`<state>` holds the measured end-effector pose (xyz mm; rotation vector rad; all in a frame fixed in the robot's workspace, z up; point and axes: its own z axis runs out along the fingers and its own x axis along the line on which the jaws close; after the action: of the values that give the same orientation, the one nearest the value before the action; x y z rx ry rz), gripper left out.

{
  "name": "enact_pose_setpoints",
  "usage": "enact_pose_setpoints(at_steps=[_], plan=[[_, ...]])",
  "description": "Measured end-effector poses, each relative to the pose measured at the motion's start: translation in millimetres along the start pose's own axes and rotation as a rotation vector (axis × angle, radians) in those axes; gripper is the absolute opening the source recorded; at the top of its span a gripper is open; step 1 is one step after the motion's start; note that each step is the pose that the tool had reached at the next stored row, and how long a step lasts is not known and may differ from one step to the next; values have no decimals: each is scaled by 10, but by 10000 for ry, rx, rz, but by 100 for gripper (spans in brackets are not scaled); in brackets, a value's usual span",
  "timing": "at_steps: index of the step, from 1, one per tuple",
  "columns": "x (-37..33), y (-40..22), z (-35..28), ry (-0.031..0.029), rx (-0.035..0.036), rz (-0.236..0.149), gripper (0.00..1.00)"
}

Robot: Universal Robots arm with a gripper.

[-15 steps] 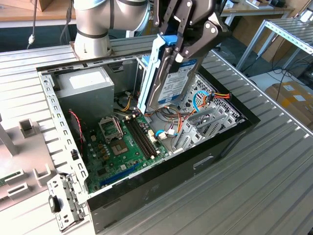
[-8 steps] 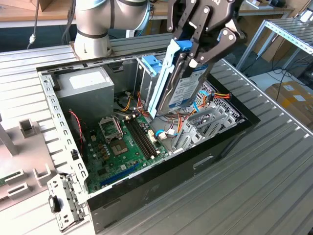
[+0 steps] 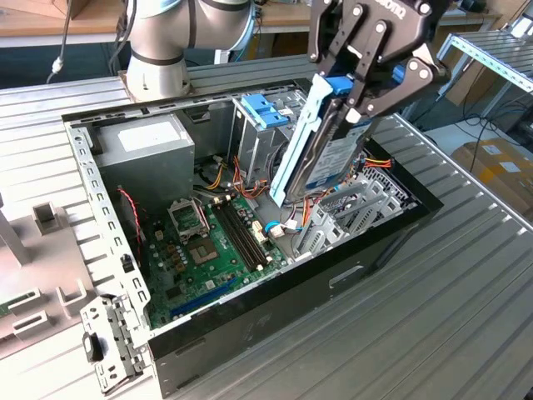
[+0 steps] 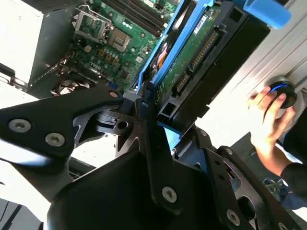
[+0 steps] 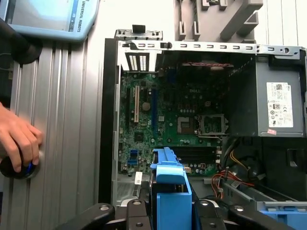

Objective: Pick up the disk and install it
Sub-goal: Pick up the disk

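1. I read the gripper (image 3: 358,96) clamped on the upper end of the disk (image 3: 312,154), at its blue rails.
2. Disk hangs tilted, lower edge over the open case (image 3: 275,285).
3. Open room above the motherboard (image 3: 208,242) beside it.

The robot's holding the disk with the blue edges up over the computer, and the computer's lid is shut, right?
Not quite. The fingers do hold the disk with the blue edges up over the computer, but the computer is open. The exterior view shows the green board inside it.
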<state>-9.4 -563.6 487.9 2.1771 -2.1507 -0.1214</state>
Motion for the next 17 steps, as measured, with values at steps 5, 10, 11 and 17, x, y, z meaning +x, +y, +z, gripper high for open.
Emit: enact_pose_setpoints(at_steps=[5, 10, 11, 17], plan=[[97, -87, -2, -2, -33, -1, 37], [189, -170, -5, -1, -61, 0, 37], [216, -203, -6, -1, -70, 0, 37], [283, -338, -4, -128, -95, -12, 37]])
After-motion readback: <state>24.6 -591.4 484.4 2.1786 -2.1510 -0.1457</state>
